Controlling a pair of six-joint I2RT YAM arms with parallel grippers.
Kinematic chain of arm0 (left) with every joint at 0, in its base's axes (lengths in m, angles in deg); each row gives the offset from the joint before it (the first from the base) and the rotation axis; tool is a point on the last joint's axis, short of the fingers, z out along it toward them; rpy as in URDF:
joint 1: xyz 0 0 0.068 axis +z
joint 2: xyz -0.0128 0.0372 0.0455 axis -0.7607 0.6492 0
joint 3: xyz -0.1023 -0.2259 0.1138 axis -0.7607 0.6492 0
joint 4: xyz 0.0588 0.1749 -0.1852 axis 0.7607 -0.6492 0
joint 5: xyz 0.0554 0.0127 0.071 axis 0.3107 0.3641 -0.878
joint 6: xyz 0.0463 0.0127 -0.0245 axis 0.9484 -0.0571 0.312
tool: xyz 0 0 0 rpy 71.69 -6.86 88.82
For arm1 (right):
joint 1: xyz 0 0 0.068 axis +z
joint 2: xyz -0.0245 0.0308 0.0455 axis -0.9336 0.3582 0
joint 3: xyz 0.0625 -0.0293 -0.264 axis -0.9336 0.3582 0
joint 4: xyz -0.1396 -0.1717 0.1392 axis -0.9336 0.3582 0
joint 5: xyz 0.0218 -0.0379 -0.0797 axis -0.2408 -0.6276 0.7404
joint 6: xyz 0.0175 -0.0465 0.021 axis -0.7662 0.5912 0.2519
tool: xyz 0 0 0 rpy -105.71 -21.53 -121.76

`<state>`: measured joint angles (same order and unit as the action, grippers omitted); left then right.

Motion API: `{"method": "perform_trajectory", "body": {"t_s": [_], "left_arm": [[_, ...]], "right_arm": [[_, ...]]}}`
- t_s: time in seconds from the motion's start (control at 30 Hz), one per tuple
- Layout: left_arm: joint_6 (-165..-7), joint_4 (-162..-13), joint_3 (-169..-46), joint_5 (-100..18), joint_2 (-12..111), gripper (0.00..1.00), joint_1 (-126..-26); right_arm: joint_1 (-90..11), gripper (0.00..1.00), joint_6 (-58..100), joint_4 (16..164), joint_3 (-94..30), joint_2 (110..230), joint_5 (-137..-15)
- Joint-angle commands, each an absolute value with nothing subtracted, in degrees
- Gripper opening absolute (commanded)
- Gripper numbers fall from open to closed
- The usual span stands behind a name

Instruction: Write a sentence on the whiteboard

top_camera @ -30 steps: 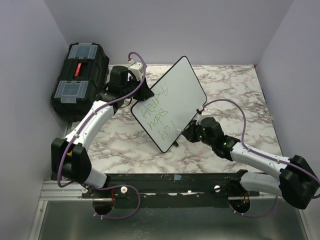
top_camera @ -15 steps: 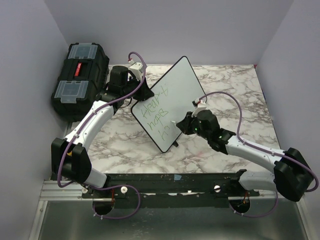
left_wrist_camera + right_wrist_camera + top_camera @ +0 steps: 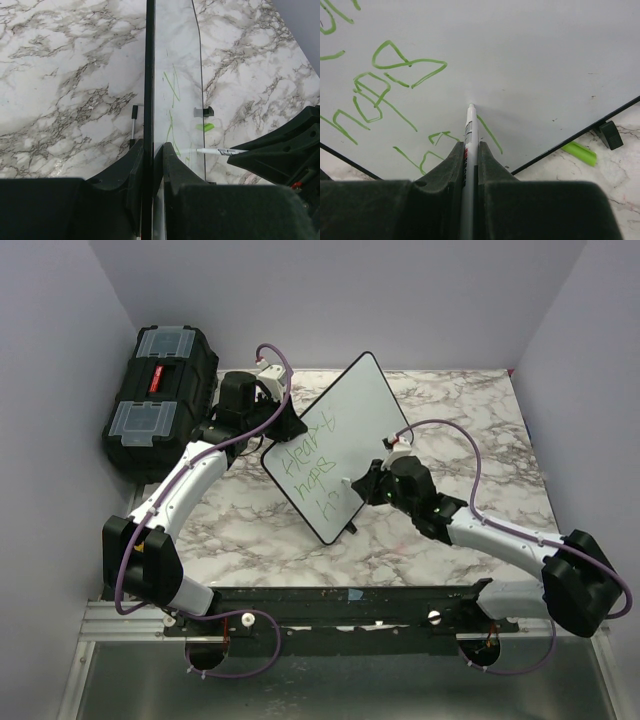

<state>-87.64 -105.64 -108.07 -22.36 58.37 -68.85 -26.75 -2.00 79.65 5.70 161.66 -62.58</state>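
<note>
The whiteboard [image 3: 350, 420] stands tilted on one corner, and my left gripper [image 3: 283, 427] is shut on its left edge. In the left wrist view the board [image 3: 176, 55] shows edge-on, clamped in the left gripper [image 3: 153, 148]. The sentence [image 3: 312, 468] is green handwriting in three lines, close up in the right wrist view [image 3: 395, 65]. My right gripper [image 3: 364, 484] is shut on a white marker [image 3: 470, 125], whose tip touches the board [image 3: 530, 50] on the bottom line. That marker [image 3: 216, 150] also shows in the left wrist view.
A black toolbox [image 3: 160, 400] sits at the back left beside the left arm. A green marker cap [image 3: 578, 153] and a small black block [image 3: 611, 134] lie on the marble table [image 3: 470, 430] near the board's lower edge. Grey walls close in three sides.
My right arm has swung left and forward, bringing the marker from near the board's lower right edge further up its face at the third line. The left arm and board have stayed still.
</note>
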Motion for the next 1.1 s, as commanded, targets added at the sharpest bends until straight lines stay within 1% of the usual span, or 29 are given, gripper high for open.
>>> {"method": "perform_trajectory", "body": {"t_s": [0.0,0.17,0.53,0.77,1.07], "left_arm": [[-82.06,-108.95,-106.75,-23.0,58.51,0.0,-69.92],[-82.14,-108.94,-106.75,-23.05,58.58,0.0,-69.91],[-82.14,-108.85,-106.39,-23.04,58.09,0.0,-69.91],[-82.23,-108.77,-106.23,-23.04,57.96,0.0,-69.91],[-82.24,-108.72,-106.13,-23.13,57.7,0.0,-69.91]], "right_arm": [[-26.75,0.01,-1.95,78.69,4.11,164.04,-58.88],[-26.82,0.01,-2.56,80.29,3.89,164.18,-57.1],[-26.76,0.01,-3.49,82.71,6.48,162.2,-58.34],[-26.8,0.01,-3.49,83.36,7.72,160.86,-60.96],[-26.74,0.01,-2.29,81.84,8.36,158.7,-67.61]]}}
